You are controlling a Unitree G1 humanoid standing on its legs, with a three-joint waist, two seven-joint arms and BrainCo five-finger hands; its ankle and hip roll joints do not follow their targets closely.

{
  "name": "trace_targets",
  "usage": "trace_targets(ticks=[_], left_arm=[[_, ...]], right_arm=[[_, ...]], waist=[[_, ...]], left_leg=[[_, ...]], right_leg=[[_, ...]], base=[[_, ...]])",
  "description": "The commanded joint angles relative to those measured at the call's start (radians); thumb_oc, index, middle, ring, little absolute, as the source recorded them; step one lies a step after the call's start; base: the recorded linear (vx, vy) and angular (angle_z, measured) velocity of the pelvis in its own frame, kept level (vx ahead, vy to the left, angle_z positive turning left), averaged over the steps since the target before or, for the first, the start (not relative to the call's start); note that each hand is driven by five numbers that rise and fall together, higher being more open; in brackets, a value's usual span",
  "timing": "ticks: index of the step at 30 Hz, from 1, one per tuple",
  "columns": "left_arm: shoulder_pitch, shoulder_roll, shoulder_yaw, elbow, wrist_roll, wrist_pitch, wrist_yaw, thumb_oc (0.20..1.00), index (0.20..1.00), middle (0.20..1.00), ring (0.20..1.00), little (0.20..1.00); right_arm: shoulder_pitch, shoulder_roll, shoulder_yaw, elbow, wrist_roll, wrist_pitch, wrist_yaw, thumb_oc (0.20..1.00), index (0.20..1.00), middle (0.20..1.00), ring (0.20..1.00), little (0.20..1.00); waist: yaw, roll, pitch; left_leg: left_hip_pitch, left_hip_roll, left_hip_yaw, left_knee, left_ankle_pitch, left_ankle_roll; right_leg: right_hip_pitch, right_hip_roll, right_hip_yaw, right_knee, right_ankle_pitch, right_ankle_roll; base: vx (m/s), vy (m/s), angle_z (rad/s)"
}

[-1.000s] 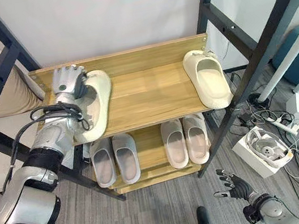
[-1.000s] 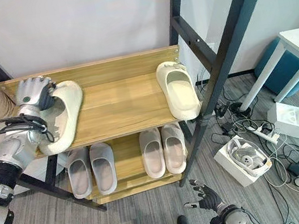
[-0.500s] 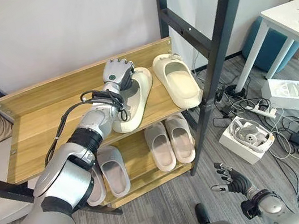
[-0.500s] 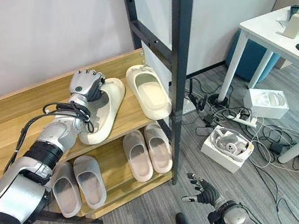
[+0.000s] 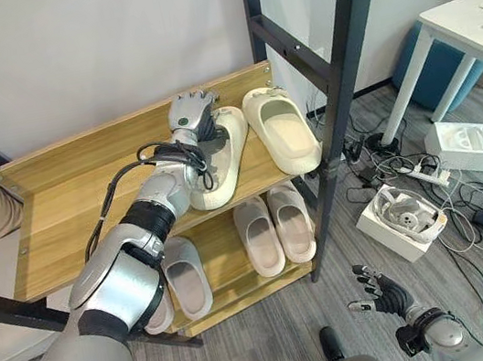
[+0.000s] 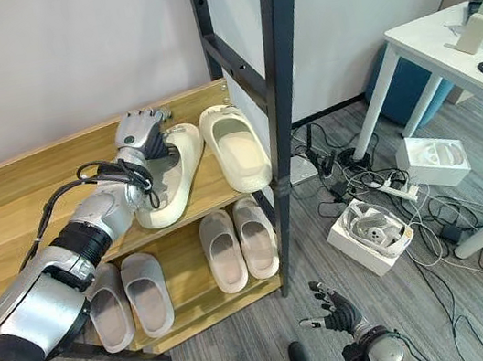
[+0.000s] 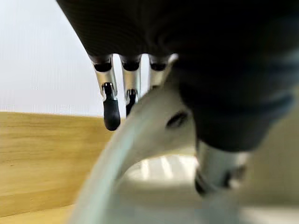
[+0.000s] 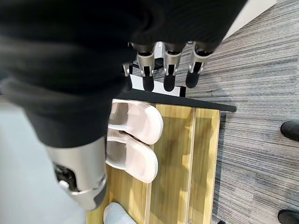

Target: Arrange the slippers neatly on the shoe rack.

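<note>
L robot hand (image 5: 193, 114) releases rounded foam slipper (image 5: 222, 156).

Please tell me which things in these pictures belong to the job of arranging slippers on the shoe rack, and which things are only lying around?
Belong to the job:
- left hand, releasing the cream slipper
- second cream slipper beside it
- shoe rack
- grey slippers and pink slippers on the lower shelf

Just lying about:
- white boxes on the floor
- power strip and cables
- white table
- right hand, idle near the floor

White table (image 5: 465, 18), open white box (image 5: 408, 221), tangled cables (image 5: 407, 173) on grey carpet (image 5: 276, 332).
</note>
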Motion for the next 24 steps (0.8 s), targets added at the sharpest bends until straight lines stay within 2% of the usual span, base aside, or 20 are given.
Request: trace_targets(ticks=[1, 6, 9, 11, 12, 13, 14, 15, 17, 18, 19, 21, 22, 24], left_arm=[[-0.068, 0.016, 0.093, -0.022, -0.026, -0.009, 0.059, 1.0, 1.0, 1.0, 1.0, 1.0], [0.093, 0.078, 0.215, -0.302, -0.016, -0.055, 0.059, 1.0, 1.0, 1.0, 1.0, 1.0], [0.159, 0.092, 0.26, -0.387, -0.018, -0.071, 0.052, 1.0, 1.0, 1.0, 1.0, 1.0], [0.281, 0.079, 0.327, -0.483, -0.111, -0.128, 0.033, 1.0, 1.0, 1.0, 1.0, 1.0], [0.291, 0.081, 0.334, -0.492, -0.113, -0.128, 0.028, 1.0, 1.0, 1.0, 1.0, 1.0], [0.33, 0.072, 0.355, -0.514, -0.156, -0.145, 0.016, 1.0, 1.0, 1.0, 1.0, 1.0], [0.42, 0.043, 0.389, -0.557, -0.291, -0.187, -0.03, 1.0, 1.0, 1.0, 1.0, 1.0], [0.426, 0.045, 0.392, -0.563, -0.293, -0.185, -0.033, 1.0, 1.0, 1.0, 1.0, 1.0], [0.494, 0.002, 0.407, -0.586, -0.458, -0.215, -0.1, 1.0, 1.0, 1.0, 1.0, 1.0], [0.546, -0.035, 0.401, -0.588, -0.641, -0.236, -0.165, 1.0, 1.0, 1.0, 1.0, 1.0], [0.547, -0.034, 0.401, -0.589, -0.644, -0.237, -0.167, 1.0, 1.0, 1.0, 1.0, 1.0], [0.6, -0.069, 0.381, -0.593, -0.844, -0.238, -0.233, 1.0, 1.0, 1.0, 1.0, 1.0], [0.629, -0.096, 0.347, -0.608, -1.013, -0.228, -0.284, 1.0, 1.0, 1.0, 1.0, 1.0], [0.629, -0.096, 0.347, -0.608, -1.015, -0.228, -0.284, 1.0, 1.0, 1.0, 1.0, 1.0]], right_arm=[[-0.015, 0.029, -0.006, -0.035, 0.014, -0.045, -0.014, 1.0, 1.0, 1.0, 1.0, 1.0], [-0.016, 0.057, -0.019, -0.024, 0.002, -0.038, -0.008, 1.0, 1.0, 1.0, 1.0, 1.0], [-0.013, 0.064, -0.02, -0.018, -0.004, -0.037, -0.007, 1.0, 1.0, 1.0, 1.0, 1.0], [-0.012, 0.077, -0.03, -0.01, -0.011, -0.032, -0.006, 1.0, 1.0, 1.0, 1.0, 1.0], [-0.01, 0.075, -0.027, -0.01, -0.011, -0.032, -0.006, 1.0, 1.0, 1.0, 1.0, 1.0], [-0.01, 0.079, -0.031, -0.008, -0.012, -0.03, -0.006, 1.0, 1.0, 1.0, 1.0, 1.0], [-0.009, 0.09, -0.044, 0.001, -0.017, -0.021, -0.009, 1.0, 1.0, 1.0, 1.0, 1.0], [-0.008, 0.089, -0.042, 0.001, -0.017, -0.022, -0.009, 1.0, 1.0, 1.0, 1.0, 1.0], [-0.008, 0.098, -0.052, 0.005, -0.024, -0.01, -0.009, 1.0, 1.0, 1.0, 1.0, 1.0], [-0.012, 0.102, -0.058, 0.006, -0.026, 0.0, -0.007, 1.0, 1.0, 1.0, 1.0, 1.0], [-0.011, 0.102, -0.058, 0.006, -0.026, 0.0, -0.007, 1.0, 1.0, 1.0, 1.0, 1.0], [-0.017, 0.102, -0.062, 0.002, -0.033, 0.012, -0.007, 1.0, 1.0, 1.0, 1.0, 1.0], [-0.027, 0.102, -0.06, 0.0, -0.04, 0.024, -0.009, 1.0, 1.0, 1.0, 1.0, 1.0], [-0.026, 0.102, -0.06, 0.0, -0.04, 0.024, -0.009, 1.0, 1.0, 1.0, 1.0, 1.0]], waist=[[0.024, -0.05, -0.006], [0.063, -0.051, -0.003], [0.071, -0.051, -0.004], [0.089, -0.056, -0.002], [0.086, -0.054, -0.005], [0.091, -0.054, -0.006], [0.102, -0.055, -0.005], [0.1, -0.054, -0.007], [0.107, -0.054, -0.009], [0.112, -0.053, -0.009], [0.112, -0.052, -0.01], [0.115, -0.05, -0.011], [0.115, -0.049, -0.012], [0.115, -0.049, -0.012]], left_leg=[[0.06, 0.032, -0.048, -0.006, -0.091, -0.038], [0.053, 0.025, -0.075, -0.006, -0.089, -0.037], [0.051, 0.023, -0.082, -0.006, -0.088, -0.036], [0.046, 0.022, -0.089, -0.006, -0.085, -0.036], [0.046, 0.023, -0.089, -0.006, -0.085, -0.036], [0.046, 0.021, -0.092, -0.006, -0.084, -0.036], [0.045, 0.019, -0.096, -0.006, -0.082, -0.034], [0.045, 0.019, -0.096, -0.006, -0.082, -0.034], [0.044, 0.016, -0.1, -0.006, -0.081, -0.032], [0.043, 0.014, -0.103, -0.006, -0.078, -0.03], [0.042, 0.014, -0.103, -0.006, -0.078, -0.03], [0.039, 0.014, -0.105, -0.006, -0.075, -0.028], [0.037, 0.013, -0.107, -0.006, -0.073, -0.026], [0.037, 0.013, -0.107, -0.006, -0.073, -0.026]], right_leg=[[0.072, -0.047, -0.049, 0.02, -0.131, 0.093], [0.09, -0.05, -0.078, 0.012, -0.133, 0.089], [0.093, -0.051, -0.084, 0.01, -0.132, 0.087], [0.096, -0.053, -0.092, 0.007, -0.129, 0.085], [0.097, -0.053, -0.092, 0.007, -0.129, 0.085], [0.098, -0.053, -0.094, 0.005, -0.128, 0.084], [0.098, -0.054, -0.098, 0.006, -0.125, 0.083], [0.098, -0.053, -0.098, 0.006, -0.125, 0.083], [0.1, -0.054, -0.1, 0.005, -0.123, 0.081], [0.101, -0.056, -0.103, 0.005, -0.12, 0.079], [0.101, -0.055, -0.103, 0.005, -0.12, 0.079], [0.1, -0.057, -0.108, 0.004, -0.117, 0.078], [0.1, -0.059, -0.108, 0.004, -0.114, 0.078], [0.1, -0.059, -0.108, 0.004, -0.115, 0.078]], base=[[0.0, -0.008, 0.2], [-0.01, 0.003, 0.2], [-0.02, 0.009, 0.17], [-0.02, 0.007, 0.15], [0.0, 0.0, 0.0], [-0.01, 0.013, 0.07], [-0.01, 0.013, 0.12], [-0.01, 0.017, 0.11], [-0.01, 0.021, 0.09], [-0.01, 0.022, 0.11], [-0.02, 0.022, 0.09], [-0.02, 0.017, 0.03], [0.0, 0.0, 0.0], [0.0, 0.0, 0.0]])
